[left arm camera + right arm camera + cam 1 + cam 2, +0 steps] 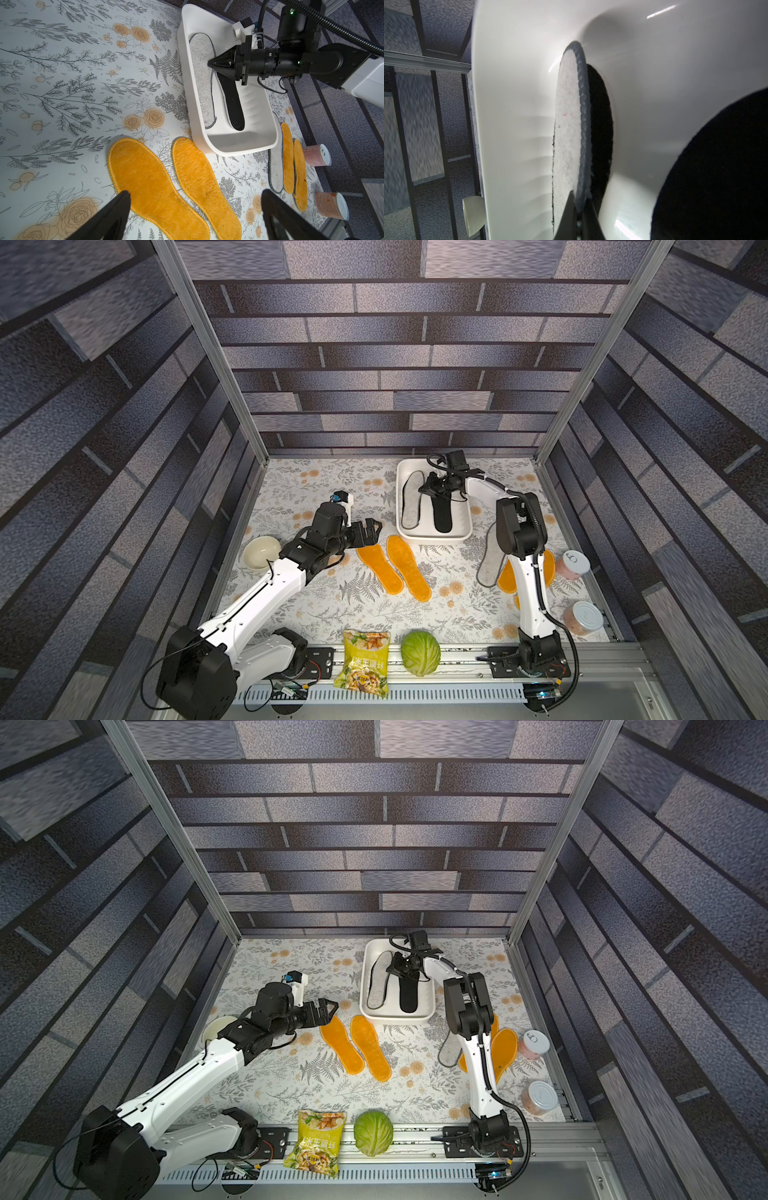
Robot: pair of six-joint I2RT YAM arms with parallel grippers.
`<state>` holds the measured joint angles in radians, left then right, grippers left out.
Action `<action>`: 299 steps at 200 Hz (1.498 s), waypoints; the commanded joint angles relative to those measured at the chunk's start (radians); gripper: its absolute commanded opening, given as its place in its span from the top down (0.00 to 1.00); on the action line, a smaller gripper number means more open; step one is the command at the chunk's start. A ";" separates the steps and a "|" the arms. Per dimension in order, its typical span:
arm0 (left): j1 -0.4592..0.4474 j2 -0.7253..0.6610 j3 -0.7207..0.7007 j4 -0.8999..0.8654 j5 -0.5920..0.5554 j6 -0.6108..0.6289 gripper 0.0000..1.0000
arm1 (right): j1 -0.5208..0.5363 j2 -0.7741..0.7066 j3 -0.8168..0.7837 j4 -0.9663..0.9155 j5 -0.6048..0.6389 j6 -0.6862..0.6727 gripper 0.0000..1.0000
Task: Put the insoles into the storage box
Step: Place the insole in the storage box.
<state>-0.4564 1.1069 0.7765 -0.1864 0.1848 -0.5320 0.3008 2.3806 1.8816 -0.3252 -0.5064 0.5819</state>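
The white storage box [432, 538] [397, 1016] stands at the back of the table. In it lie a light grey insole [411, 502] [202, 83] and a black insole [443, 516] [232, 104]. My right gripper [426, 489] [578, 207] reaches into the box, shut on the grey insole's dark edging [583, 145]. My left gripper [374, 526] [195, 192] hangs open well above the table near two orange insoles [380, 568] [409, 568], holding nothing. Beside the right arm lie another grey insole [275, 166] and two orange insoles [288, 158] [300, 176], partly hidden in both top views.
A cream bowl [262, 552] sits behind the left arm at the table's left edge. Two cans [575, 564] [584, 617] stand along the right edge. A snack bag [365, 662] and a cabbage [420, 652] rest at the front rail.
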 commanded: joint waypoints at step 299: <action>0.006 -0.012 -0.020 0.002 0.012 -0.010 0.00 | -0.020 -0.046 -0.076 0.121 -0.022 0.031 0.98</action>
<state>-0.4564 1.1069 0.7719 -0.1867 0.1848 -0.5320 0.2905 2.3795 1.8015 -0.2043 -0.5426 0.6052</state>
